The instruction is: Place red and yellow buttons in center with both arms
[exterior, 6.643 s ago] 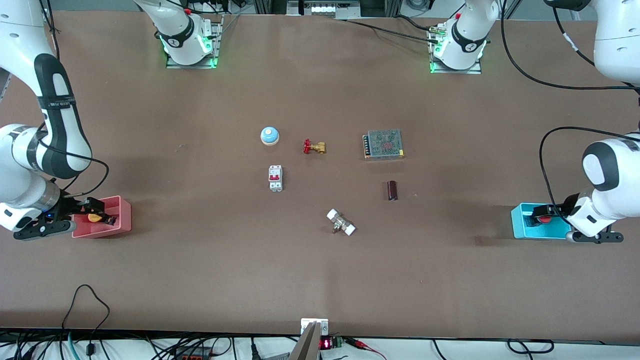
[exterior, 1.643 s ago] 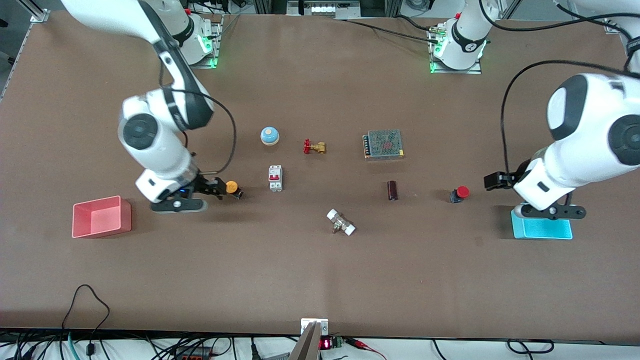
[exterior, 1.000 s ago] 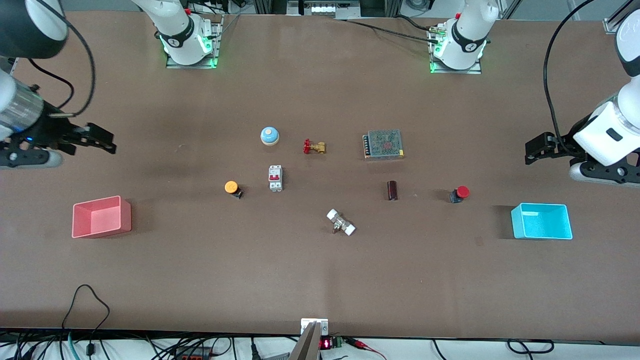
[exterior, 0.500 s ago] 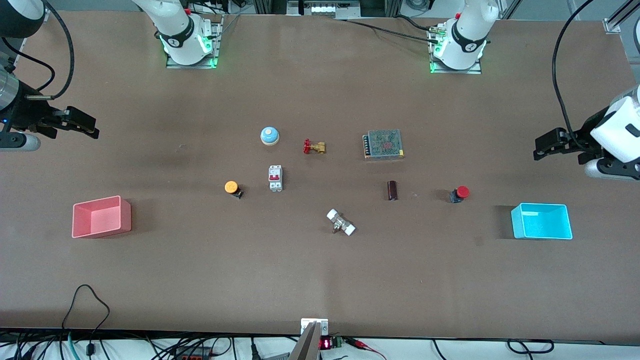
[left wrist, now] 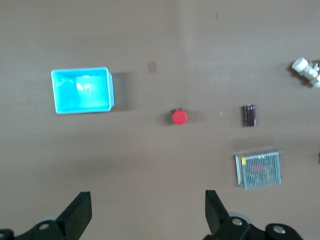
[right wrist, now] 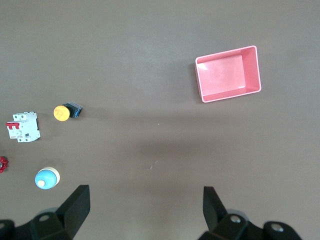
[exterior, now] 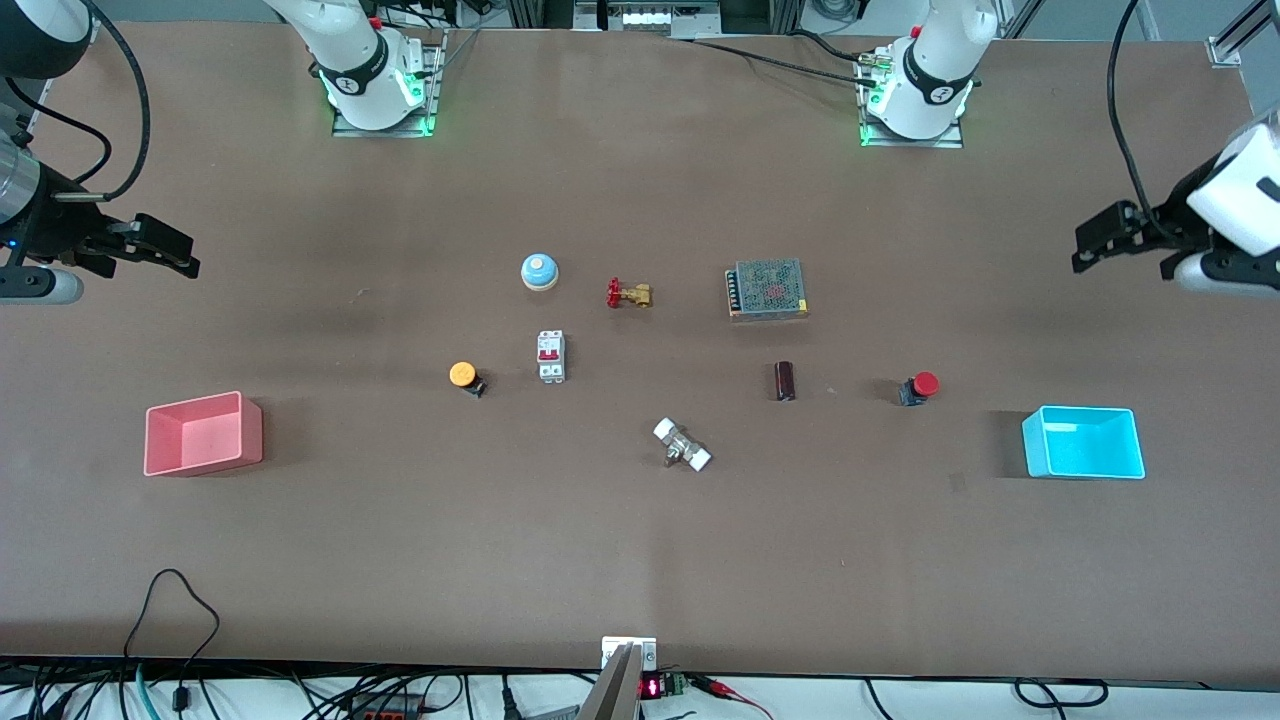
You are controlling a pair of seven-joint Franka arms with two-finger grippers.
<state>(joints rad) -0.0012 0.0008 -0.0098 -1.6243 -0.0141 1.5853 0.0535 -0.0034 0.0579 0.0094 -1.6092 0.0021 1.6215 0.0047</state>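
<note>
Already both buttons, yellow button (exterior: 462, 375) beside breaker (exterior: 551, 356) and red button (exterior: 921, 385) beyond it toward the left arm's end, are set down, so left gripper (exterior: 1096, 239) and right gripper (exterior: 165, 249) are held apart, empty.

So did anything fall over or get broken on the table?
Nothing looks broken or spilled. The yellow button and the red button each stand upright on the table, and the white-capped valve sits crooked.
</note>
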